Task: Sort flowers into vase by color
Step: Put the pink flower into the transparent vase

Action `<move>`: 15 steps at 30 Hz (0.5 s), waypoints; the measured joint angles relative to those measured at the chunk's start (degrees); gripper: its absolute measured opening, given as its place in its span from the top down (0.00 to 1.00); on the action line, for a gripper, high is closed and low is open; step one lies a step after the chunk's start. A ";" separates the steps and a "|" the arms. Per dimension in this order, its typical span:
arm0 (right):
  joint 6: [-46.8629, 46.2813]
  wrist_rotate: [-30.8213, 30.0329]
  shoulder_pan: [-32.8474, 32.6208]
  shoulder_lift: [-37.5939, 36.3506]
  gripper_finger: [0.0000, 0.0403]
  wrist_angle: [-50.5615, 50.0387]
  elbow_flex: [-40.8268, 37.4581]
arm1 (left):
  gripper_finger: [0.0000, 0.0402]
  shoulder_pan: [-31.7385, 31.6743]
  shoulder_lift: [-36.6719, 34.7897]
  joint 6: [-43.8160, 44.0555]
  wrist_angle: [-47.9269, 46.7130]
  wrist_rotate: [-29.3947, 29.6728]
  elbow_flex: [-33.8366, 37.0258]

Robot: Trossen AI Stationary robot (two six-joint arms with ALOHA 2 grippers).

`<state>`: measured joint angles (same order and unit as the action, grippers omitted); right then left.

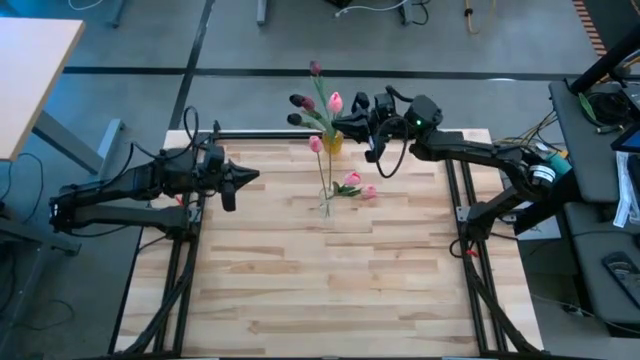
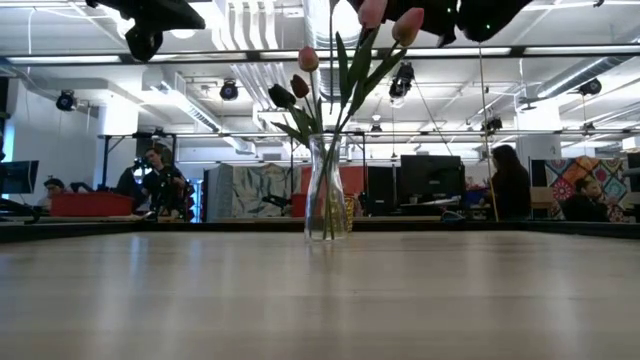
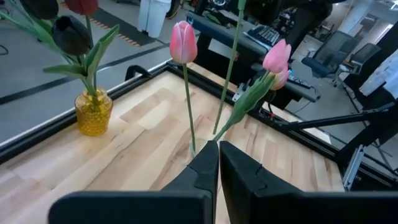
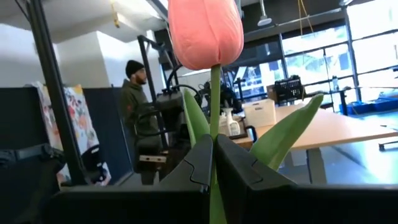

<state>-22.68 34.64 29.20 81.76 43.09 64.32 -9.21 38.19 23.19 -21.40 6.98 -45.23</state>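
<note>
Two vases, amber (image 1: 332, 143) and clear (image 1: 325, 206), stand near right gripper (image 1: 352, 122) pinching pink tulip (image 4: 207, 31).

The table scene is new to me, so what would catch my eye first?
The right gripper at the table's far edge, shut on a pink tulip held upright by its stem. Near it a yellow vase holds dark maroon tulips; a clear vase at mid-table holds pink ones. The left gripper waits, shut, at the left.

Two matte-black jointed arms, the left arm (image 1: 130, 190) and the right arm (image 1: 480, 155), trail black cables; a green light glows on the right wrist.
</note>
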 joint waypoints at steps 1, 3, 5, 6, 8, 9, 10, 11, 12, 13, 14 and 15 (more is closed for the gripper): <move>-0.25 -0.20 -0.01 0.00 0.98 1.37 -0.98 | 1.00 0.00 0.26 0.03 -0.03 0.01 0.00; -0.88 -1.29 -0.06 0.00 0.98 4.02 -2.87 | 1.00 0.00 0.75 0.03 -0.03 0.01 0.00; -1.37 -1.85 -0.06 0.00 0.98 6.20 -4.53 | 1.00 0.00 1.15 0.03 -0.03 0.00 0.00; -1.39 -2.59 -0.06 0.00 0.98 7.02 -5.28 | 1.00 0.00 1.30 0.03 -0.01 0.00 0.00; -1.30 -3.29 -0.06 0.00 0.98 9.23 -6.77 | 1.00 0.00 1.53 0.03 -0.01 0.01 0.00; -1.32 -3.56 -0.06 0.04 0.98 10.00 -7.32 | 1.00 0.00 1.62 0.03 0.01 0.00 0.00; -1.29 -3.88 -0.06 0.09 0.98 10.50 -7.76 | 1.00 0.00 1.63 0.03 0.00 0.02 0.00; -1.04 -4.29 -0.13 0.09 0.98 10.73 -8.17 | 1.00 0.00 1.63 0.03 0.00 0.01 0.00; -0.53 -4.51 -0.19 0.11 0.98 10.89 -8.52 | 1.00 0.00 1.62 0.03 0.01 0.00 0.00; -0.28 -4.71 -0.31 0.11 0.98 11.22 -8.84 | 1.00 0.00 1.57 0.03 0.01 0.01 0.00; 0.02 -4.88 -0.42 0.13 0.98 11.46 -9.14 | 1.00 0.00 1.52 0.03 -0.01 0.02 0.00; 0.27 -5.25 -0.45 0.13 0.98 11.69 -9.43 | 1.00 0.00 1.52 0.03 0.01 0.00 0.00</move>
<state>-22.42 29.40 28.75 81.89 54.79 54.88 -9.21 39.70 23.22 -21.39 6.99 -45.23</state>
